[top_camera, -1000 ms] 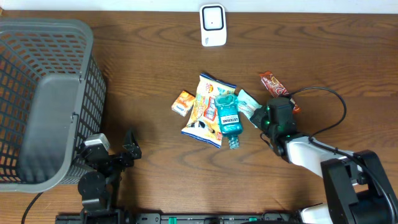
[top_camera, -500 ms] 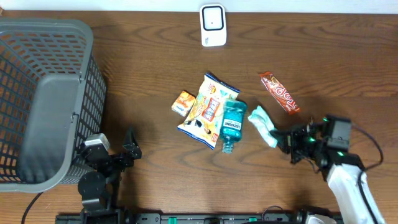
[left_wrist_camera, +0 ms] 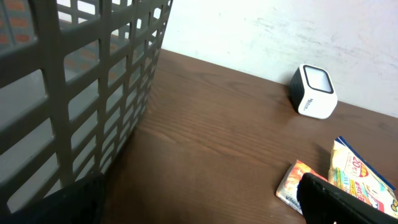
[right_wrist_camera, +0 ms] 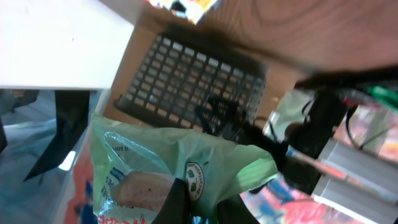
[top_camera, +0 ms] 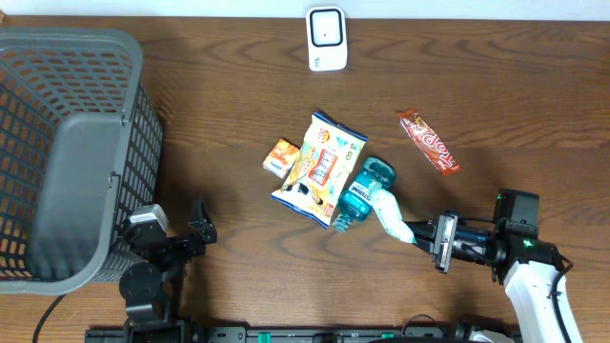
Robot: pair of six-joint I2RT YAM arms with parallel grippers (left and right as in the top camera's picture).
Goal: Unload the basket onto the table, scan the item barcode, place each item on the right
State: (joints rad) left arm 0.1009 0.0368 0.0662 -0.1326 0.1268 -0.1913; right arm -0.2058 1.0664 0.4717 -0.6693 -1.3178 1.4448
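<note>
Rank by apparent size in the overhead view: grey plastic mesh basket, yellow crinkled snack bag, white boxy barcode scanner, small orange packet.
Largest to smallest:
1. grey plastic mesh basket
2. yellow crinkled snack bag
3. white boxy barcode scanner
4. small orange packet
The gaps are clear, with no ties.

A matt, grained dark brown wooden table carries a dull grey plastic lattice basket, a smooth glossy white plastic scanner box, a shiny yellow foil crisp bag, a translucent teal plastic bottle and a crinkled pale green plastic-film pouch.
</note>
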